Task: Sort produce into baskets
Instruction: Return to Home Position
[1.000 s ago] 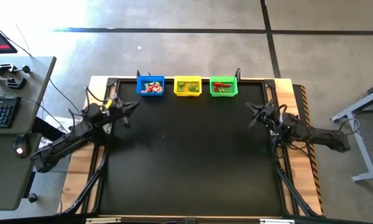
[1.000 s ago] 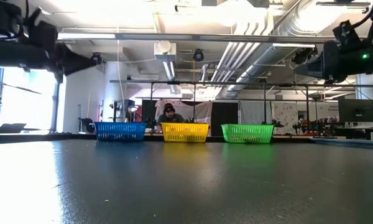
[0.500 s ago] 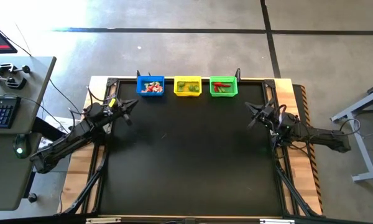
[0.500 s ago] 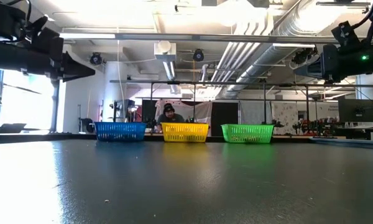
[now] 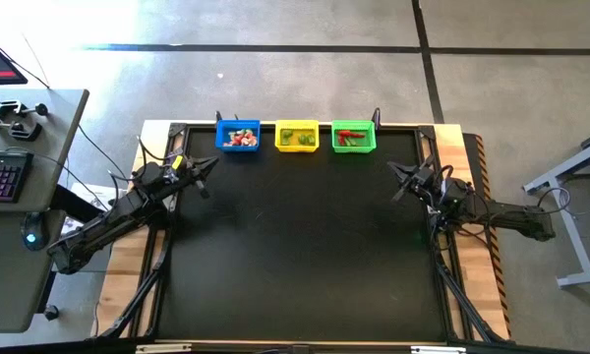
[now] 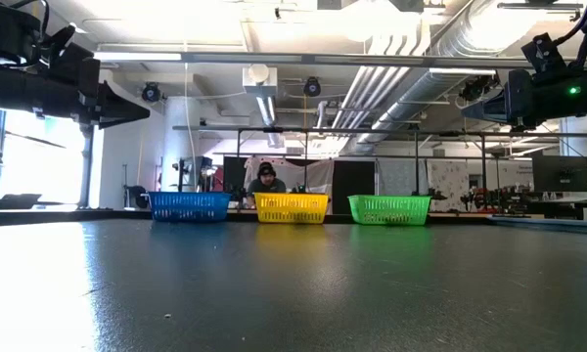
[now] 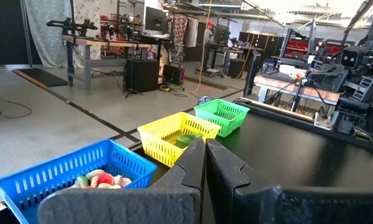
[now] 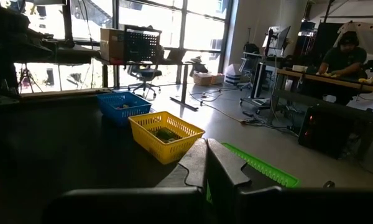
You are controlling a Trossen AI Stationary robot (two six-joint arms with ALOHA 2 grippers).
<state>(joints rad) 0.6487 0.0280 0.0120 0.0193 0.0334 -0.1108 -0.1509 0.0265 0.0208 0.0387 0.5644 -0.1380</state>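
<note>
Three baskets stand in a row at the table's far edge: blue (image 5: 239,136), yellow (image 5: 297,136) and green (image 5: 354,136). The produce lies inside them: red and whitish pieces (image 7: 99,180) in the blue one, green pieces (image 7: 185,139) in the yellow one, red and green pieces (image 5: 351,137) in the green one. My left gripper (image 5: 212,164) hovers shut over the table's left side, near the blue basket, pointing level toward the baskets. My right gripper (image 5: 394,171) hovers shut over the right side, near the green basket. Neither holds anything.
The black tabletop (image 5: 305,246) spreads wide in front of the baskets. A desk with a keyboard (image 5: 2,177) stands left of the table. A person (image 6: 265,178) sits beyond the far edge, behind the yellow basket.
My left gripper has turned a little at the wrist while staying shut and in place; in the low view its tip has dipped slightly and drawn toward the left. The baskets and produce have kept still.
</note>
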